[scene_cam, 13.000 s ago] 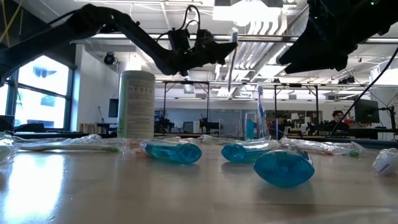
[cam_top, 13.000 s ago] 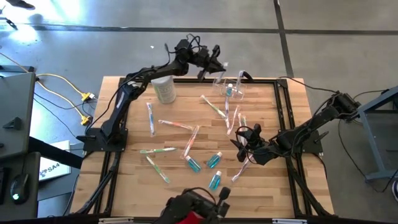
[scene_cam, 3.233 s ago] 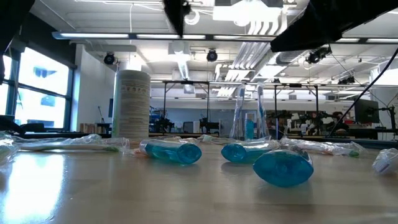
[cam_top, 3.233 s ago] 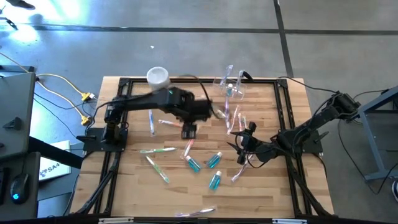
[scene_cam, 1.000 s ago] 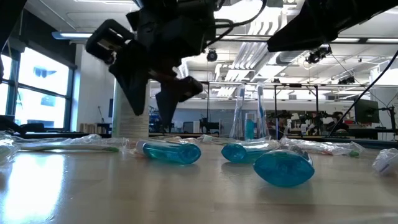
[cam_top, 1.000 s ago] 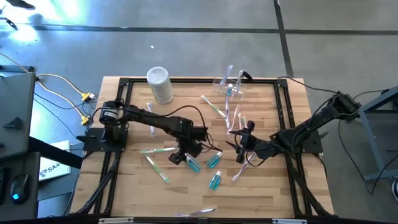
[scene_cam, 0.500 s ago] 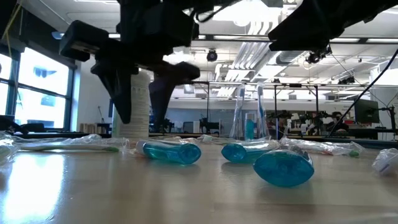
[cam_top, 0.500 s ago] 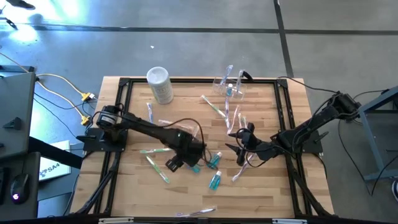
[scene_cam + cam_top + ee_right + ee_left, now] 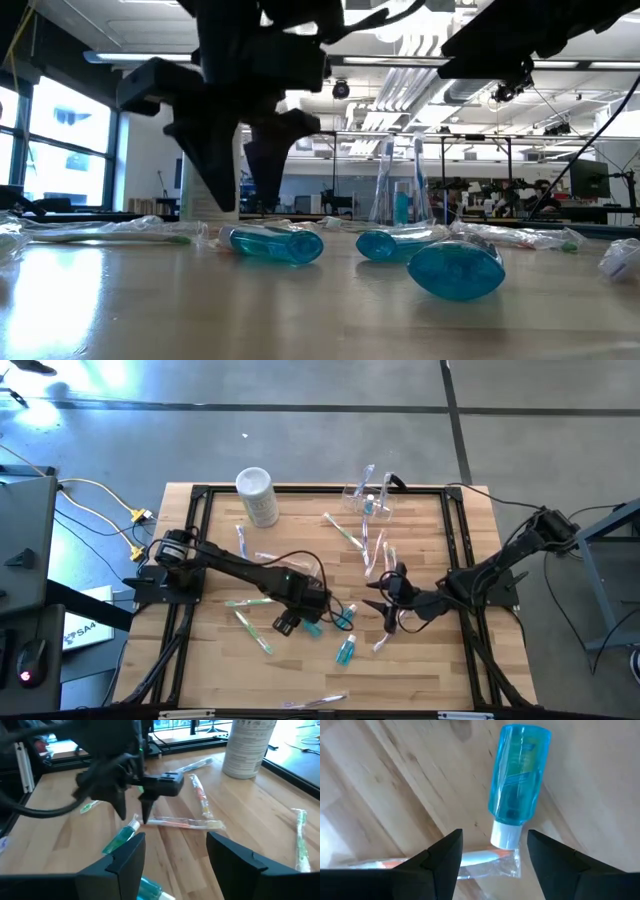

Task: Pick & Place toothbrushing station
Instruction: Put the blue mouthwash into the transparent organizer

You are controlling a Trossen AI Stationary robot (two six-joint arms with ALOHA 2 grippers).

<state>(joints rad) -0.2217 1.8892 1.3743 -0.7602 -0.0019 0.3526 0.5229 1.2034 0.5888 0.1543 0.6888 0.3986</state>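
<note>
The toothbrushing station point(image 9: 367, 501), a clear thin-walled box with a small blue bottle and two toothbrushes standing in it, stands on its base near the table's far edge; in the low view the station point(image 9: 386, 190) shows behind the bottles. My left gripper point(image 9: 289, 624) hangs open, pointing down, just above a lying blue bottle point(image 9: 519, 779). The bottle's white cap point(image 9: 504, 835) and the end of a wrapped toothbrush point(image 9: 487, 862) show between its fingers, untouched. My right gripper point(image 9: 389, 607) waits open, clear of the table, right of centre, holding nothing.
A whitish cylindrical container point(image 9: 257, 495) stands at the far left. Two more blue bottles point(image 9: 345, 618) point(image 9: 346, 651) and several wrapped toothbrushes point(image 9: 253, 601) lie scattered over the wooden table. A black frame point(image 9: 300, 489) runs along the table's edges.
My left gripper has swung toward the table's near edge and a little left, turning about as it went, and has settled over the blue bottle. Its fingers have opened. A second toothbrush now stands in the station, and the container has shifted a little.
</note>
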